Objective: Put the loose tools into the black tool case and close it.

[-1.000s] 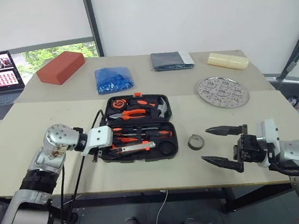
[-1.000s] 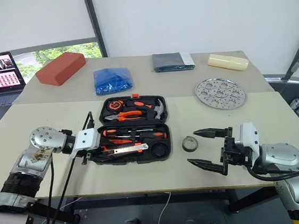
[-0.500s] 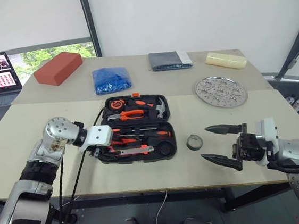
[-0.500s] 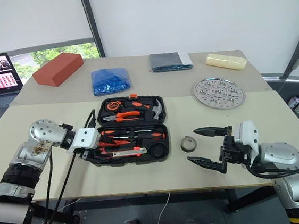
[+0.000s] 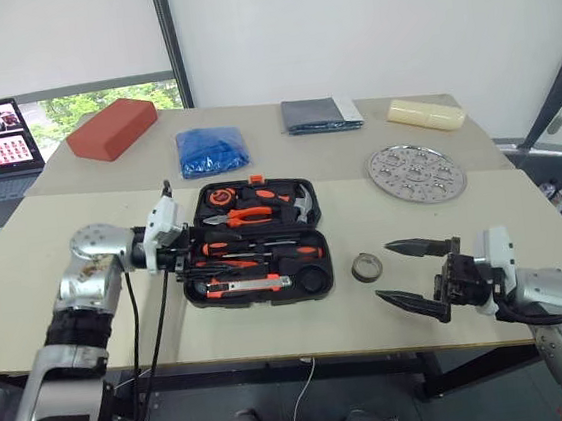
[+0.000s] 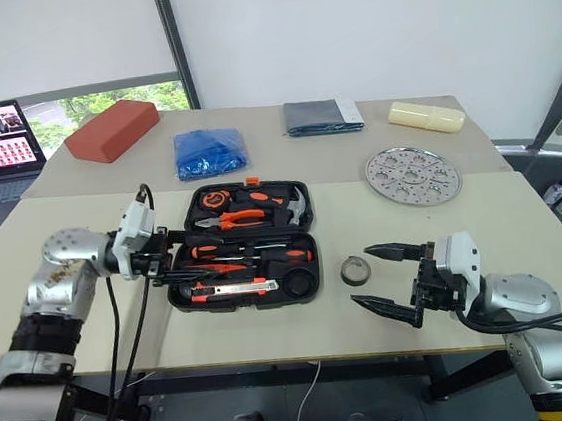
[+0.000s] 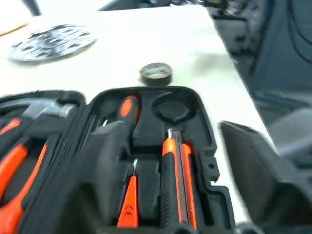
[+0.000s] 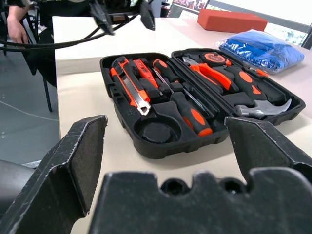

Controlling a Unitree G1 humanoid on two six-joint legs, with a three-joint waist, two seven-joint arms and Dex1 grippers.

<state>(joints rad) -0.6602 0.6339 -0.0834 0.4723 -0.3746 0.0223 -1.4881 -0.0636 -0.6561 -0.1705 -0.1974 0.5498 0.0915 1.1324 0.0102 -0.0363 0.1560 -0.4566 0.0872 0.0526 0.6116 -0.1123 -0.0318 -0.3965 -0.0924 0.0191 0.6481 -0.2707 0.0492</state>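
The black tool case (image 5: pixel 252 242) lies open flat, its moulded recesses holding screwdrivers (image 5: pixel 266 256) and utility knife (image 5: pixel 249 285). The left gripper (image 5: pixel 181 261) hangs at its left edge, fingers hard to read. Right gripper (image 5: pixel 416 275) gapes wide, the grey tape roll (image 5: pixel 368 267) just beside it on bare tabletop (image 5: pixel 64 253)

Even, bright daylight from window (image 5: pixel 98 99) at table's far left corner; soft shadows, no glare. Head views sharp. Left wrist view blurred at fingers and far background; right wrist fingers (image 8: pixel 73 161) soft, close up.

Beige tables (image 5: pixel 372 311) before white walls (image 5: pixel 362 21), window (image 5: pixel 98 99) at left.
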